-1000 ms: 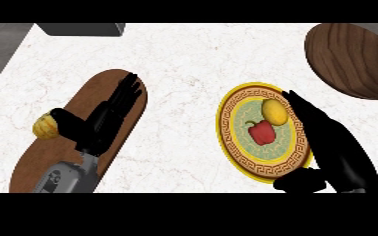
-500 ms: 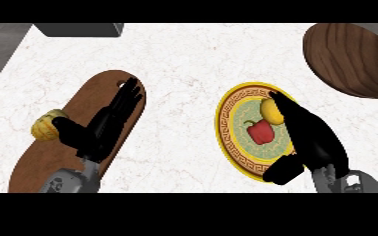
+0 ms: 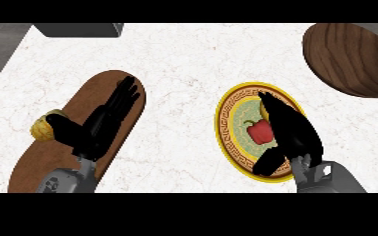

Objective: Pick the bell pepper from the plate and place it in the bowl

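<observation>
right hand (image 3: 294,130): hanging over the right half of the plate, fingers stretched out straight toward the far edge, thumb sticking out low near the plate's front rim. Not holding anything as far as I can see, it's just beside the pepper, on its right.

bell pepper (image 3: 258,131): red one, sitting in the middle of the plate, right next to the right hand's palm. Can't tell if they actually touch.

plate (image 3: 227,130): yellow rim with a patterned band, greenish centre, toward the front right of the counter.

yellow thing (image 3: 264,111): tiny sliver of something yellow on the plate behind the pepper, mostly hidden under the fingers, no idea what it is.

bowl (image 3: 343,57): dark wooden, at the far right corner of the counter, cut off by the view's edge, well apart from the plate.

left hand (image 3: 100,122): open, fingers straight, resting over the wooden board.

wooden board (image 3: 44,155): long oval, brown, front left of the counter.

yellowish item (image 3: 46,125): at the board's left edge, just beside the left thumb.

counter (image 3: 184,65): white marble look.
</observation>
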`<state>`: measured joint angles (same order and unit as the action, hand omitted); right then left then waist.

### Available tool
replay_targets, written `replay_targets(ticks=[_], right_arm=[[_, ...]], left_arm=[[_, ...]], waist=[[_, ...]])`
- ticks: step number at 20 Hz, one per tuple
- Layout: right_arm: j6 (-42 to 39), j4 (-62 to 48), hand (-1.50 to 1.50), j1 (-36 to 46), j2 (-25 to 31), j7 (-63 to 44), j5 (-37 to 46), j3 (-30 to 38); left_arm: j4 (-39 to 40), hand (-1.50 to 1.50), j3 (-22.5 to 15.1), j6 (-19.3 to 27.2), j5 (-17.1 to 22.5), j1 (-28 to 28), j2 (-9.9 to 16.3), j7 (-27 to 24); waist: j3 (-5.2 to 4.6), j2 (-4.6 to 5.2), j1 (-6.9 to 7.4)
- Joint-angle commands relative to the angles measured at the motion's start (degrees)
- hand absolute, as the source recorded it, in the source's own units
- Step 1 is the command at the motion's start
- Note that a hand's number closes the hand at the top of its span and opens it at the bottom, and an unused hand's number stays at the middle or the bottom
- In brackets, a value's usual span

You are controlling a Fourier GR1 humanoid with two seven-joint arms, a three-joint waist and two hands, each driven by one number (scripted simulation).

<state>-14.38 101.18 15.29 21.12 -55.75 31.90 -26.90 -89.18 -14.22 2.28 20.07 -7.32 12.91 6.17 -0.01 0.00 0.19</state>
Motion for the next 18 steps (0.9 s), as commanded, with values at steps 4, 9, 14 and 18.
replay_targets(ticks=[4, 9, 14, 18], right_arm=[[-0.66, -4.71, -1.5, -1.84, -4.8, 2.27, 6.96, 0.45], [-2.33, -6.81, -1.5, -2.68, -6.12, 6.09, 9.7, 4.59], [-0.46, -8.51, -1.5, -3.79, -8.03, 9.33, 13.08, 6.3], [-0.67, -11.19, -1.5, -2.23, -10.64, 9.57, 14.95, 8.28]], left_arm=[[-1.37, 0.0, 1.54, -0.62, -2.55, -1.21, -2.56, 2.56], [0.71, 0.0, 4.63, -4.24, -2.97, -0.36, -3.08, 1.66], [3.9, 0.0, 2.72, -3.56, -7.45, 0.85, -7.2, -2.58], [-4.49, 0.0, 5.43, -4.6, -5.3, 0.88, -4.71, 6.82]], waist=[[0.01, -0.01, -0.12], [0.01, -0.01, -0.16], [0.01, 0.0, -0.19], [0.01, -0.03, -0.04]])
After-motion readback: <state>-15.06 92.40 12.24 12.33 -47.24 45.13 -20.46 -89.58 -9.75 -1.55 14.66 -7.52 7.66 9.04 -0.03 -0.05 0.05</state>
